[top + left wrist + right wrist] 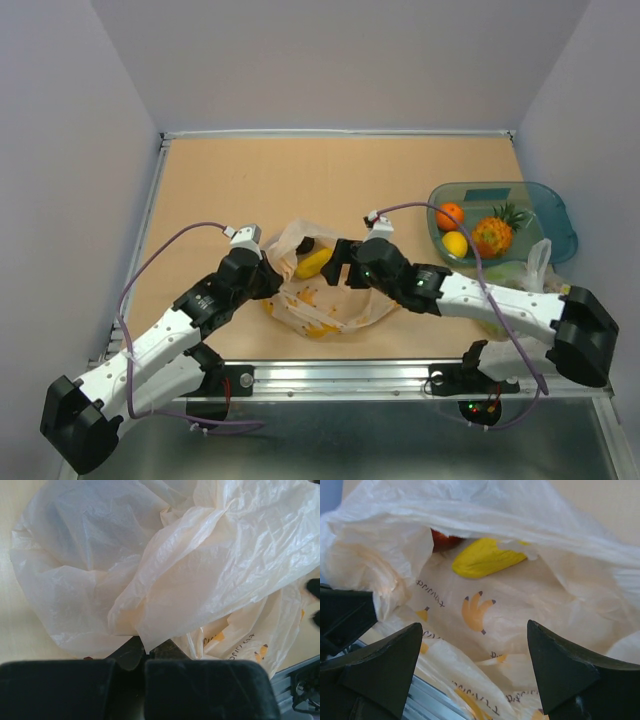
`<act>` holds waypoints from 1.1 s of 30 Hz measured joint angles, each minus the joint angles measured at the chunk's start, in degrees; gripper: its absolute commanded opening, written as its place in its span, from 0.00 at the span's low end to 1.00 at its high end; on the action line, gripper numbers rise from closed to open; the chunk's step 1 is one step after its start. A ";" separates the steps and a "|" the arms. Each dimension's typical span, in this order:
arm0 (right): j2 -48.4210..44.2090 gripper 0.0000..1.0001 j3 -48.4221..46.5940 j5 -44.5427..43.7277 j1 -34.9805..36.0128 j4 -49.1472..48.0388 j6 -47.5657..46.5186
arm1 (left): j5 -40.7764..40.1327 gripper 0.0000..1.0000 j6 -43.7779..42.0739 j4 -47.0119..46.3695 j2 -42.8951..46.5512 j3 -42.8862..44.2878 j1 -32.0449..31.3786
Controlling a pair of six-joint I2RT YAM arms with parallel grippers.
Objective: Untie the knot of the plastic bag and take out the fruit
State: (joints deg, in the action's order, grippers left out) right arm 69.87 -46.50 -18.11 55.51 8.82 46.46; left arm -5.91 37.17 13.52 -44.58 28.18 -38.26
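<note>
The pale peach plastic bag (322, 300) with banana prints lies near the table's front edge, its mouth open; no knot shows. A yellow banana (313, 262) and a dark fruit (305, 243) lie in the mouth. My left gripper (268, 278) is shut on a fold of the bag (200, 570) at its left side, pinched at the gripper's tips (145, 647). My right gripper (340, 262) is open at the bag's right side. In the right wrist view it (475, 650) hovers over the open bag (560, 595), facing the banana (485, 557) and a red apple (445, 540).
A teal tray (545, 205) at the right holds an orange (449, 215), a lemon (455, 243) and a pineapple (492, 235). A clearer bag (530, 270) lies just in front of it. A metal rail (330, 372) runs along the near edge.
</note>
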 measured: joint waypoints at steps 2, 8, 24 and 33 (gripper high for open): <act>4.72 0.88 -0.02 -2.19 2.93 -2.56 2.34 | 0.33 0.00 0.26 0.02 0.00 0.24 0.00; 16.11 0.87 -0.85 -9.81 4.31 -5.18 11.23 | 1.49 0.00 0.83 0.09 0.02 1.49 0.00; 36.81 0.82 -16.39 -18.08 4.15 -10.16 18.29 | 6.80 0.00 2.38 0.44 3.61 1.77 0.02; 41.22 0.45 -17.79 -19.76 4.15 -10.97 20.94 | 8.07 0.00 3.30 0.98 6.71 1.01 0.00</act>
State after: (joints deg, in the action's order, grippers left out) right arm 111.09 -64.29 -37.87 59.66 -2.15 67.40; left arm 2.15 40.47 14.50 -37.87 29.19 -38.26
